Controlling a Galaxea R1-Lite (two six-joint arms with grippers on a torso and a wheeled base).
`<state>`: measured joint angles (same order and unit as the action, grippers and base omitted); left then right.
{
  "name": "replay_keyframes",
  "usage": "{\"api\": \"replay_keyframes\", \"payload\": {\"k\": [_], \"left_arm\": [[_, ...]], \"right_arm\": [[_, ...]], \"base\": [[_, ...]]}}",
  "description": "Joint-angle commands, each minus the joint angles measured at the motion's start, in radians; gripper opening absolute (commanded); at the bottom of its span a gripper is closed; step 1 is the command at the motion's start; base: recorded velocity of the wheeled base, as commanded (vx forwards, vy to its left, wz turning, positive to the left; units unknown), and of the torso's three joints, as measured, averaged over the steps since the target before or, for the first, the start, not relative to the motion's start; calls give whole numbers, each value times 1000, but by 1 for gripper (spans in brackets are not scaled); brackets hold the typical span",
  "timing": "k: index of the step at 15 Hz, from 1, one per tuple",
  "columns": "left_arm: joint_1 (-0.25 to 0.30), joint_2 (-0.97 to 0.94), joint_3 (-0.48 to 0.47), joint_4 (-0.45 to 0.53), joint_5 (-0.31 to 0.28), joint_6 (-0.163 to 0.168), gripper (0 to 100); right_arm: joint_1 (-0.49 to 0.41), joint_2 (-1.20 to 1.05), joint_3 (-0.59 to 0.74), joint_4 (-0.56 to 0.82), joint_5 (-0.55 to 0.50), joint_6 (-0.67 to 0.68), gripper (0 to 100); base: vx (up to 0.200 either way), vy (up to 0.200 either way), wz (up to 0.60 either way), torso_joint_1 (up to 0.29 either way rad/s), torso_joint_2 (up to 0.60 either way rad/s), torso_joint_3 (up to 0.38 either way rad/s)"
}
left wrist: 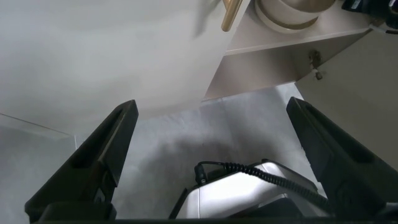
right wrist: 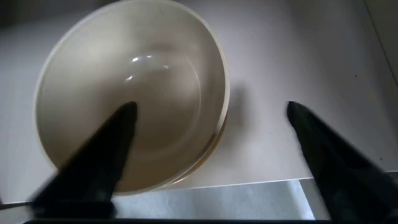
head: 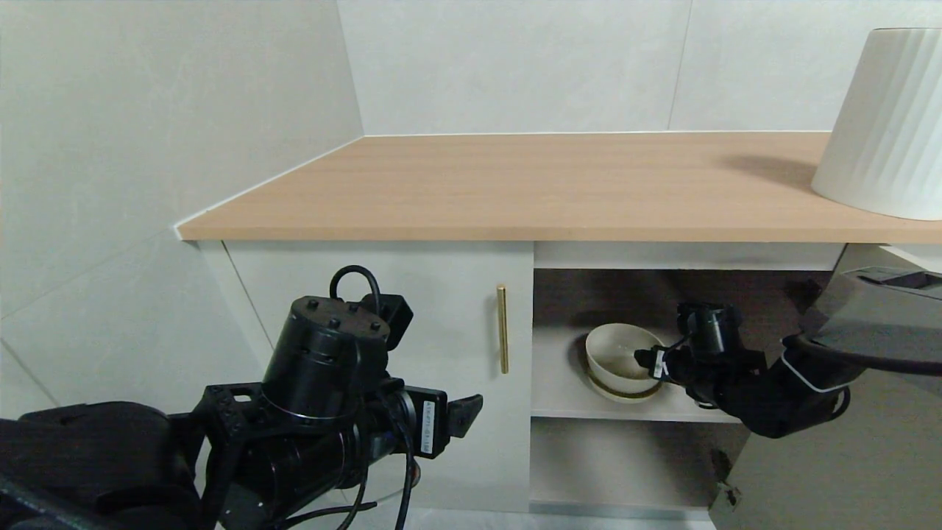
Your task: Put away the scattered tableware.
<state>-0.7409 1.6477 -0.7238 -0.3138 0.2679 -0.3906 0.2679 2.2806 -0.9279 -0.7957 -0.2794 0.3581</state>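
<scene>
A cream bowl (head: 617, 355) (right wrist: 124, 93) (left wrist: 297, 6) sits on a gold-rimmed plate (head: 622, 394) (left wrist: 280, 23) on the middle shelf (head: 559, 390) of the open cabinet. My right gripper (head: 649, 361) (right wrist: 208, 109) is open at the bowl's right side, one finger over the inside and the other outside the rim. Whether it touches the bowl I cannot tell. My left gripper (head: 465, 412) (left wrist: 211, 109) is open and holds nothing, low in front of the closed left cabinet door, over the grey floor.
The closed door carries a brass handle (head: 503, 329) (left wrist: 231, 15). The right door (head: 846, 456) stands swung open beside my right arm. Above is a wooden countertop (head: 552, 184) with a white ribbed shade (head: 883, 125) at its right end. A lower shelf (head: 618, 464) lies below.
</scene>
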Motion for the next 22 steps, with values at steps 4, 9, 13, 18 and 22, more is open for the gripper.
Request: {"api": "replay_keyframes", "payload": {"k": [4,9,13,18,22], "left_arm": [[26,-55,-2,-1,2,-1,100],[170,-322,4,18,-18,10,100],[271,-522,110,96,-200,52,100],[365,-549,126,96,-309,53,100],[360,-482,121,94,-295,81,100]], "right_arm": [[17,-130,60,47,12,-2,100],[97,-584,251,340,135,-2,100],[149,-899,319,518,157,-8,100],[221,-1018,305,664,170,-10,100],[221,-1024,307,665,164,-10,100]], "base": [[0,0,0,0,0,0],[0,0,0,0,0,0],[0,0,0,0,0,0],[0,0,0,0,0,0],[0,0,0,0,0,0]]}}
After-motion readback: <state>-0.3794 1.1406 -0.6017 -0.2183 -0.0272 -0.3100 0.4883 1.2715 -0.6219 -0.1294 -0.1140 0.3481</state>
